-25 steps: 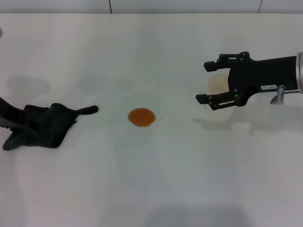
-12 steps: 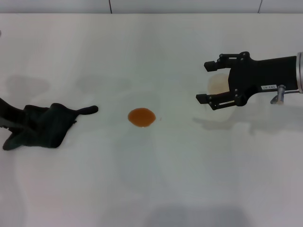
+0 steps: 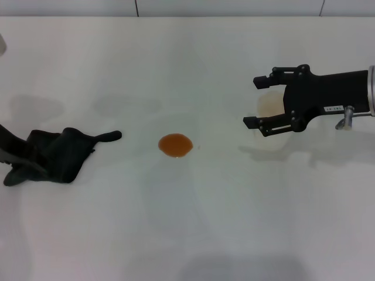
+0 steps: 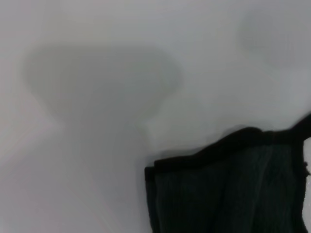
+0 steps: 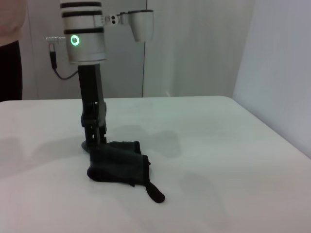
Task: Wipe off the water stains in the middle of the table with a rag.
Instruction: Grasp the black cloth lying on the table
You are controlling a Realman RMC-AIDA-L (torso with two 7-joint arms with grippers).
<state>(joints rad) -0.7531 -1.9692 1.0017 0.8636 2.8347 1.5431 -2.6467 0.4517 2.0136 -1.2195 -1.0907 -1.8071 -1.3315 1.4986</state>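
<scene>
One small orange-brown puddle, the water stains [image 3: 175, 145], glossy and oval, near the middle of the table [image 3: 193, 234]. Black-green rag [image 3: 53, 154] crumpled close to the left edge, well apart from the puddle, thin tail-like corner pointing toward it. Left gripper [image 5: 95, 138] standing upright at the rag's outer end, down at the cloth and touching it; cannot tell whether pinching the fabric or merely resting on it. Right gripper [image 3: 256, 101] hovering toward the right edge, fingers spread wide, holding nothing, pointing toward the middle. Translucent whitish cup [image 3: 270, 105] between and behind those spread fingers, a faint brownish tint inside, standing on the white top, well apart from the puddle
</scene>
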